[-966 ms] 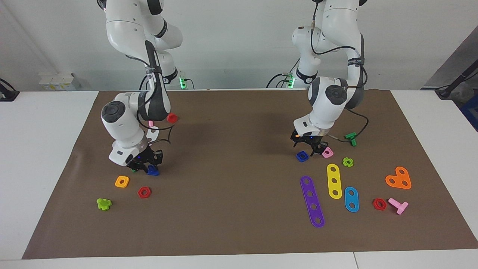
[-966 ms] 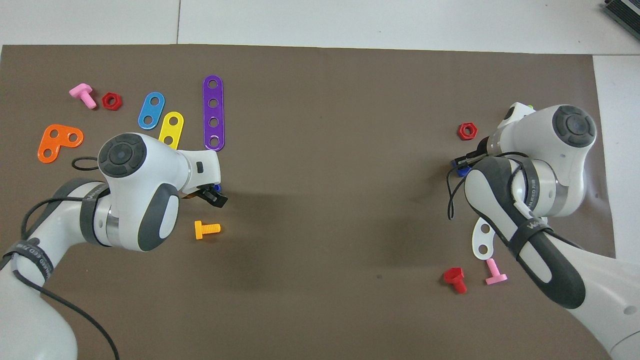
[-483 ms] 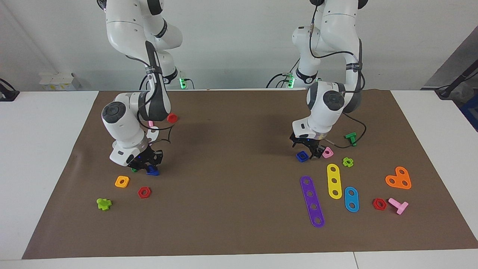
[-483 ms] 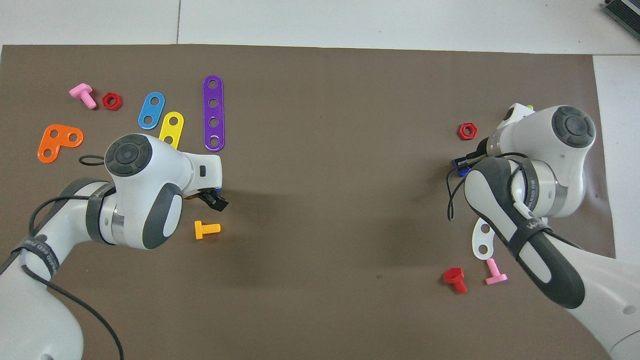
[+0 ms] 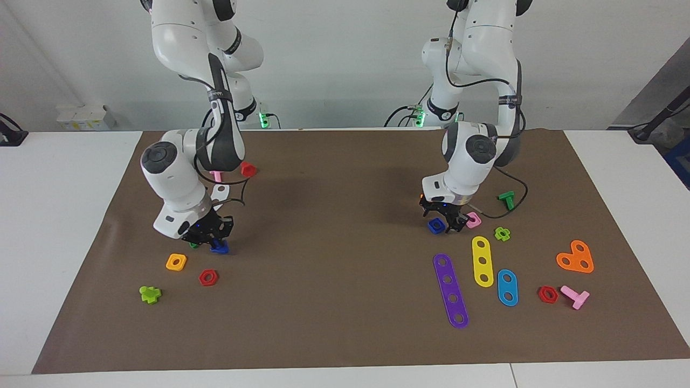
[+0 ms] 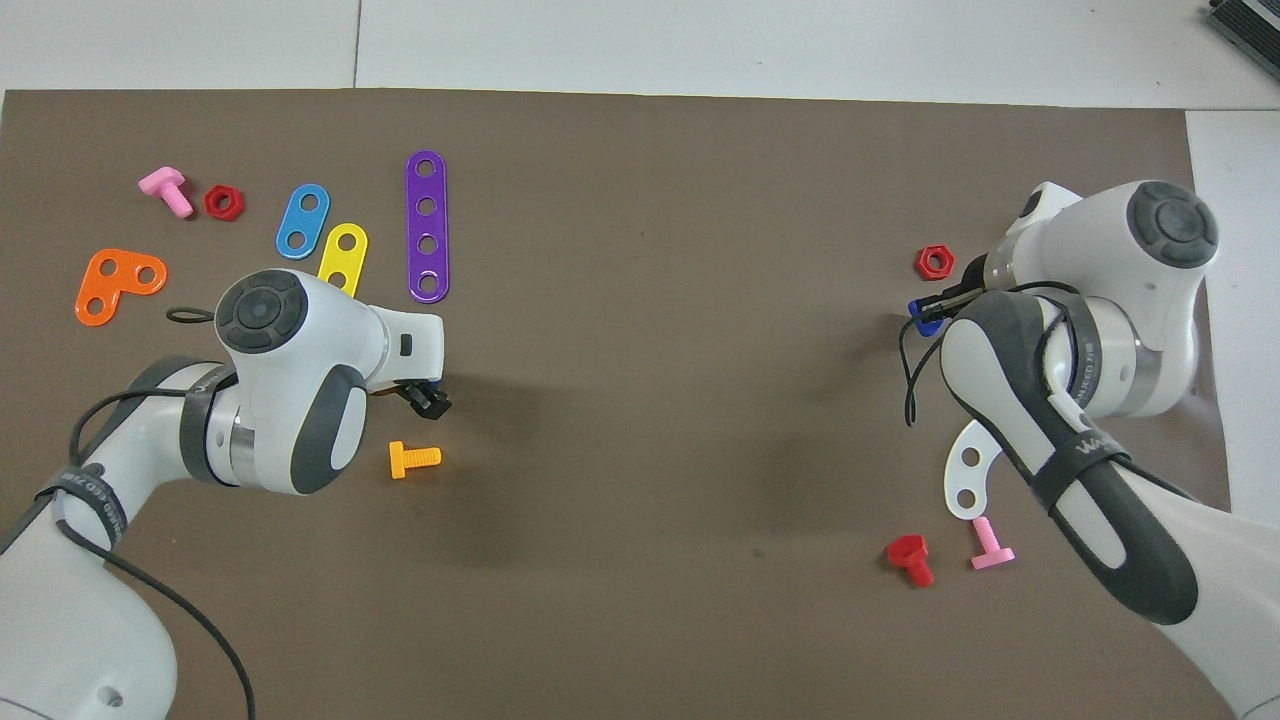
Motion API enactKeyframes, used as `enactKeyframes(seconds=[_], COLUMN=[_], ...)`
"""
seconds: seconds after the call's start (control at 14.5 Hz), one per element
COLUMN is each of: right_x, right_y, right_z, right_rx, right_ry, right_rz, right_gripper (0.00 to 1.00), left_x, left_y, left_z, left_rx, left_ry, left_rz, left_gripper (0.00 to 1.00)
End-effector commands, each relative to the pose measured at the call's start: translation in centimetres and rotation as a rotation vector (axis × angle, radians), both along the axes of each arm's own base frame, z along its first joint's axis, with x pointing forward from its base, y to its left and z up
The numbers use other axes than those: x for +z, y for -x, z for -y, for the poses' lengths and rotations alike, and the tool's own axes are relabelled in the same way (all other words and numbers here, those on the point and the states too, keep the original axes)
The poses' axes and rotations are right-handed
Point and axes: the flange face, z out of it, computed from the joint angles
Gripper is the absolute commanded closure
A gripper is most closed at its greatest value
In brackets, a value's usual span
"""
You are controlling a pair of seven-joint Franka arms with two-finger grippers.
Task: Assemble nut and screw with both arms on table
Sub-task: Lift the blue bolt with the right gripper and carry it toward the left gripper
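Note:
The dark-blue screw (image 5: pixel 219 247) is in my right gripper (image 5: pixel 210 241), low over the brown mat (image 5: pixel 334 242) at the right arm's end of the table; a bit of it shows in the overhead view (image 6: pixel 924 320). The dark-blue nut (image 5: pixel 435 227) lies on the mat at the left arm's end. My left gripper (image 5: pixel 443 222) is open and down at the nut, its fingers on either side of it. In the overhead view the left arm hides most of the nut (image 6: pixel 433 379).
A pink square nut (image 5: pixel 473 219) lies right beside the blue nut. Coloured strips (image 5: pixel 450 291), a green cross piece (image 5: pixel 502 233) and an orange bolt (image 6: pixel 413 458) lie around the left gripper. An orange square nut (image 5: pixel 176 262) and a red hex nut (image 5: pixel 208 277) lie by the right gripper.
My left gripper has come down at the blue nut. My right arm has shifted and carried the blue screw a little with it.

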Motion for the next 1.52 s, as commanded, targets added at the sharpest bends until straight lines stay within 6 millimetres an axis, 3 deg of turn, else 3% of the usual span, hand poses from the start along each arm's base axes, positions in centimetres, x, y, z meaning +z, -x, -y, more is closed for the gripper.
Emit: enactKeyframes(seconds=[0.0, 0.07, 0.14, 0.28, 0.48, 0.55, 0.69, 0.83, 0.97, 1.1, 1.17, 1.45], right_x=[6.8, 8.6, 9.8, 10.2, 6.4, 5.8, 4.7, 1.8, 1.0, -1.3, -1.9, -4.5], right_y=[-0.6, -0.9, -0.8, 0.4, 2.2, 2.7, 3.9, 5.6, 5.8, 6.9, 6.9, 6.4], right_z=[-3.9, -5.7, -8.8, -17.2, -27.3, -29.4, -32.4, -36.2, -37.7, -39.9, -40.2, -41.0], right_rx=[-0.065, -0.109, -0.129, -0.175, -0.204, -0.214, -0.225, -0.189, -0.205, -0.192, -0.189, -0.177], right_ry=[-0.019, -0.021, -0.023, -0.061, -0.097, -0.113, -0.122, -0.106, -0.135, -0.134, -0.142, -0.167], right_rz=[-0.02, -0.019, -0.009, 0.029, 0.065, 0.085, 0.092, 0.083, 0.123, 0.119, 0.13, 0.184], right_gripper=[1.0, 1.0, 1.0, 1.0, 1.0, 1.0, 1.0, 1.0, 1.0, 1.0, 1.0, 1.0], left_x=[-0.3, -0.5, -0.5, -0.5, -0.7, -0.8, -0.8, -1.0, -0.9, -0.7, -0.6, 1.9], left_y=[0.1, 0.1, 0.1, 0.2, 0.3, 0.3, 0.5, 0.6, 0.6, 0.4, 0.2, -1.3], left_z=[-0.3, -0.4, -0.4, -0.5, -0.5, -0.5, -0.5, -0.7, -0.7, -0.9, -1.1, -1.3], left_rx=[-0.014, -0.012, -0.012, -0.012, -0.009, -0.009, -0.003, 0.009, 0.034, 0.053, 0.08, 0.235], left_ry=[0.001, 0.0, 0.0, 0.0, -0.001, -0.002, -0.003, -0.005, -0.006, -0.006, -0.008, -0.025], left_rz=[0.01, 0.007, 0.007, 0.006, 0.003, 0.0, -0.003, -0.013, -0.016, -0.015, -0.028, -0.106], left_gripper=[0.24, 0.27, 0.3, 0.36, 0.46, 0.54, 0.63, 0.8, 0.86, 0.92, 0.98, 1.0])
